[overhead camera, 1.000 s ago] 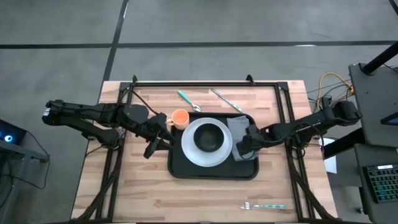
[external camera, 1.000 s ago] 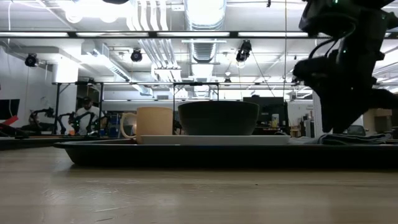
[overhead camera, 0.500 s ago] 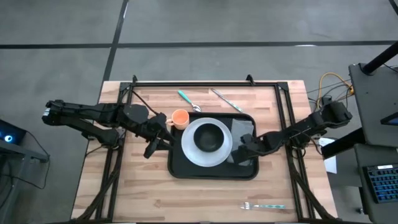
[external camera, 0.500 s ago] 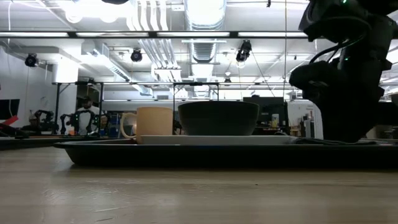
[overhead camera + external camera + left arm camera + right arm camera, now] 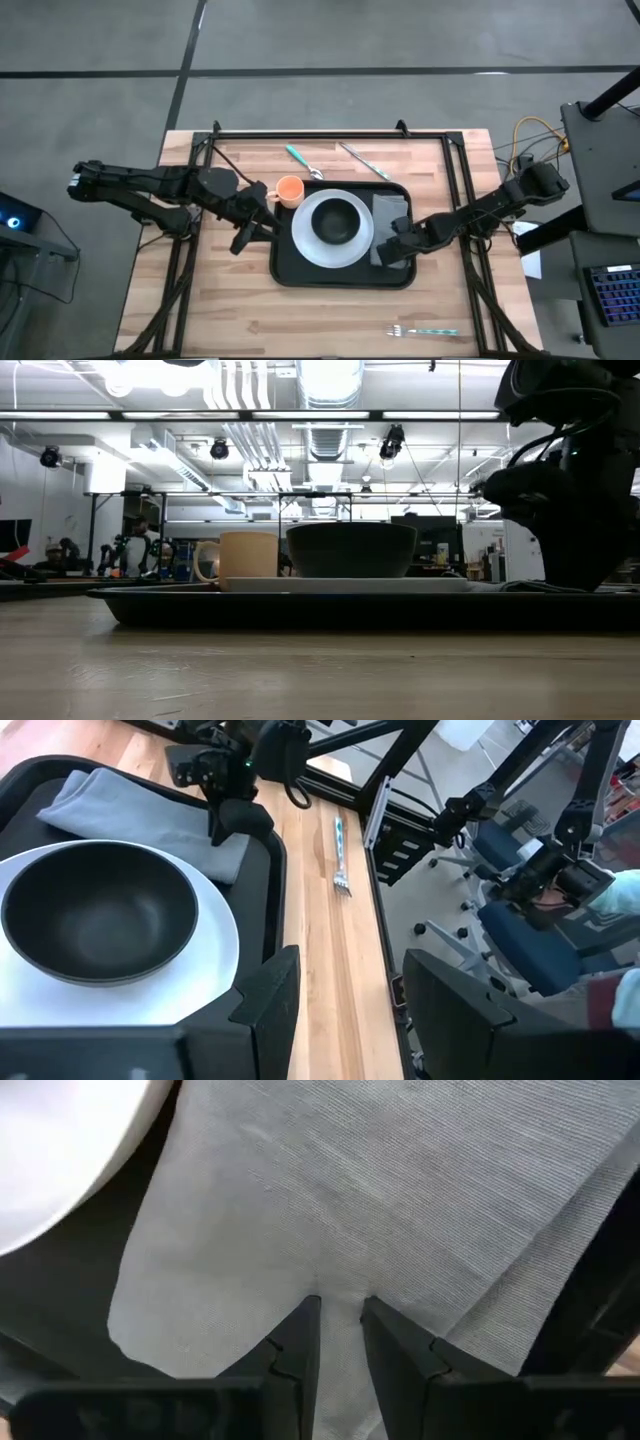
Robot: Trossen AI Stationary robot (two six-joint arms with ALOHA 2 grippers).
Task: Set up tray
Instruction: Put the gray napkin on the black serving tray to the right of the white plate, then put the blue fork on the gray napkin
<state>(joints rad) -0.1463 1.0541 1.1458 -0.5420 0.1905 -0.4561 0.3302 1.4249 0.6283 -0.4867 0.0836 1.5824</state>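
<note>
The black tray (image 5: pixel 290 270) lies mid-table and carries a white plate (image 5: pixel 305 245) with a dark bowl (image 5: pixel 335 222), plus a grey folded napkin (image 5: pixel 391 210) flat along its right side. An orange cup (image 5: pixel 288 190) stands at the tray's far left corner. My right gripper (image 5: pixel 384 252) is down on the napkin's near part and slightly open on it; the left wrist view shows this gripper (image 5: pixel 226 818) there too. My left gripper (image 5: pixel 244 238) hovers open beside the tray's left edge, touching nothing. My right gripper has its two fingertips a little apart on the napkin's cloth (image 5: pixel 340 1292), near the napkin's near end. It comes from above, slanting in from the table's right. The napkin lies flat on the tray floor; how many layers are held I cannot tell.
A teal-handled spoon (image 5: pixel 303 162) and a knife (image 5: pixel 362 160) lie on the wood beyond the tray. A fork (image 5: pixel 425 331) lies near the table's near right edge. Bare wood shows left of and in front of the tray. A black frame runs along the table's far edge and sides.
My right gripper has moved a little toward the table's near edge along the napkin and sunk lower onto it. In the low view the napkin, bunched up a second ago, now lies flatter on the tray.
</note>
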